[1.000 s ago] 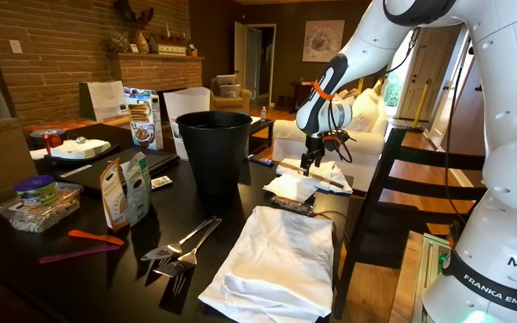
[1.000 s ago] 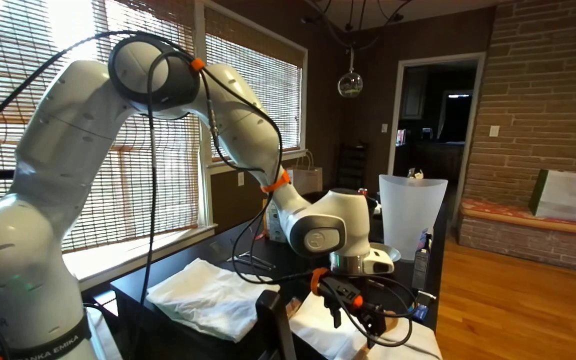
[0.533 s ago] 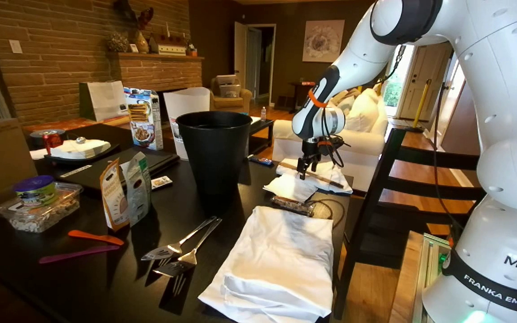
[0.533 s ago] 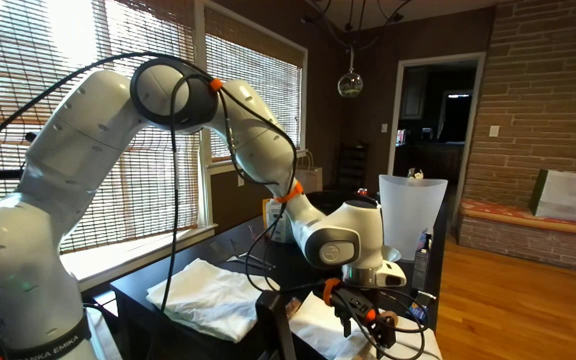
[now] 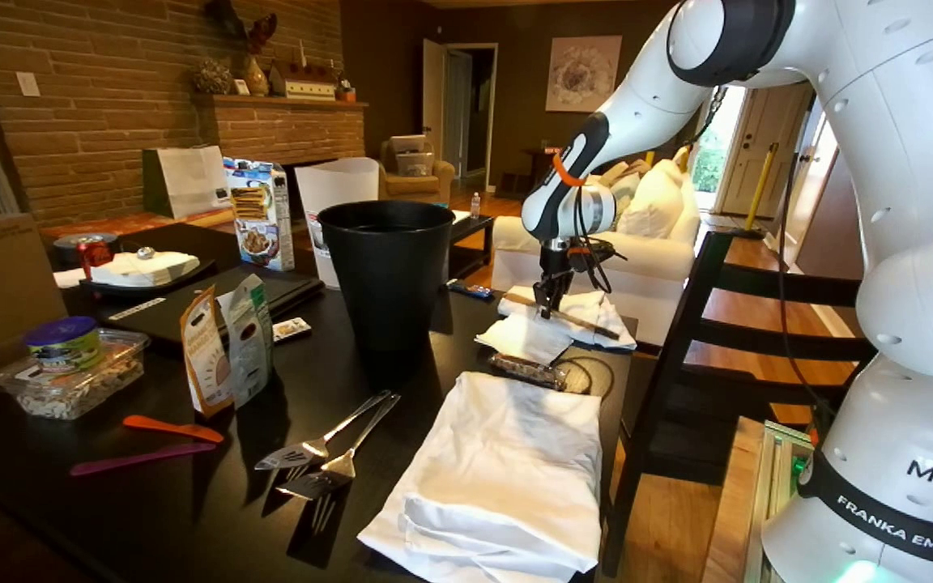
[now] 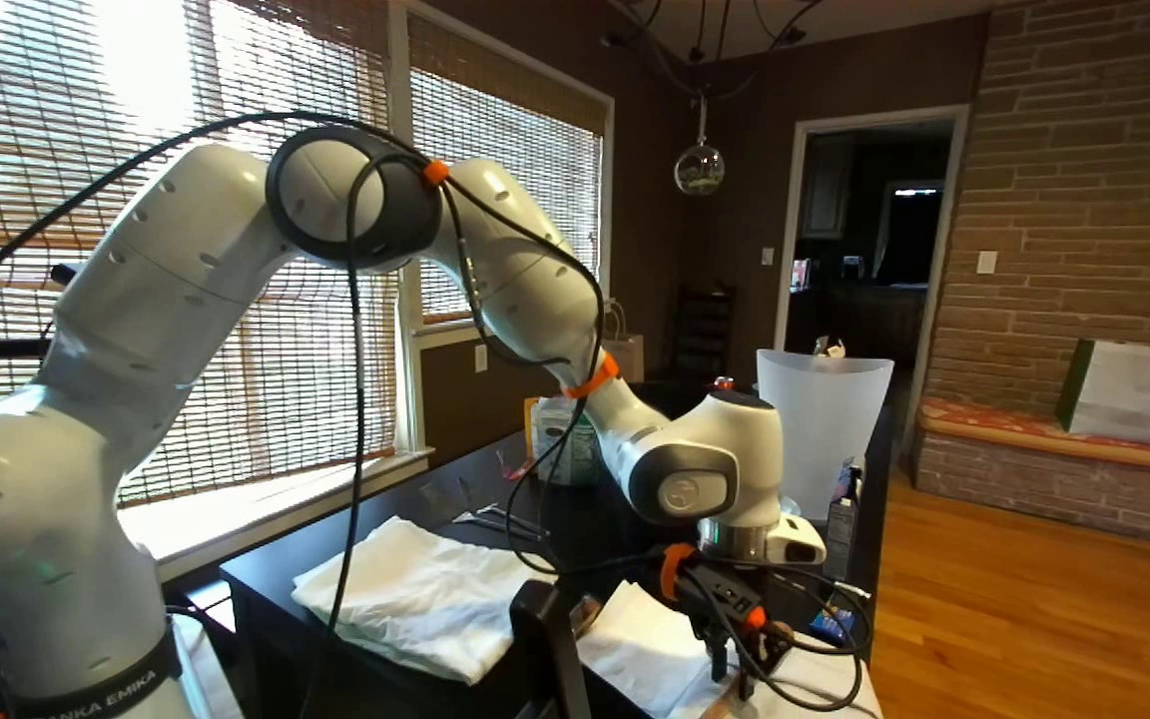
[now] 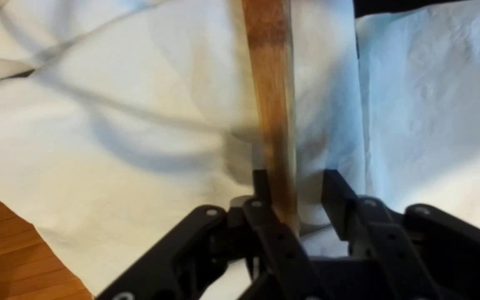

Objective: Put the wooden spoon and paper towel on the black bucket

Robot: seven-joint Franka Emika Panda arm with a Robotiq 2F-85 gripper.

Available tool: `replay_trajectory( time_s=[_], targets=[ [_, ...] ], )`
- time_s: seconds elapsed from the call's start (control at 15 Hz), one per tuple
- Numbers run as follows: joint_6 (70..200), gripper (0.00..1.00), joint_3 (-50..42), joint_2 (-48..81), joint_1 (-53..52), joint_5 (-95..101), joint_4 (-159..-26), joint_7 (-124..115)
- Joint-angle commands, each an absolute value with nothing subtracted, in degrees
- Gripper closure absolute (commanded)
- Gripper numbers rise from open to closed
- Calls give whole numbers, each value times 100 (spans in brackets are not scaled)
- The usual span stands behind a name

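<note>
Spoon (image 7: 270, 79), long, brown and wooden, lay across a folded white cloth (image 7: 140, 200), the black two-fingered gripper (image 7: 296, 185) parted astride it, gap wider one side; judged best to centre first, then close squarely without pinching cloth.

My angular black two-fingered gripper (image 7: 296, 189) is dotted with round pale screws (image 7: 211, 212) — back from the gripper I see thin black cables (image 6: 358, 330), orange bands (image 5: 568, 175), a rounded white arm (image 6: 176, 240) and, farthest off, a black collar (image 5: 892, 522) lettered FRANKA EMIKA.
</note>
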State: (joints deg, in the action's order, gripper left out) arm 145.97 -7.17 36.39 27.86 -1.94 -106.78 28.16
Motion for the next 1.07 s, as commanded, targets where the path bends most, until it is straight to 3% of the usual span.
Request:
replay_trajectory(
  time_s=[0.0,0.13,0.6,1.0],
  targets=[
    [14358,92,-675,3606,2828,-243,-10529,2706],
    [14386,97,-692,3636,2820,-246,-10480,2643],
    [14030,93,-652,3266,2855,-392,-10519,2469],
    [12911,93,-696,2422,2760,-717,-10341,2440]
  ],
)
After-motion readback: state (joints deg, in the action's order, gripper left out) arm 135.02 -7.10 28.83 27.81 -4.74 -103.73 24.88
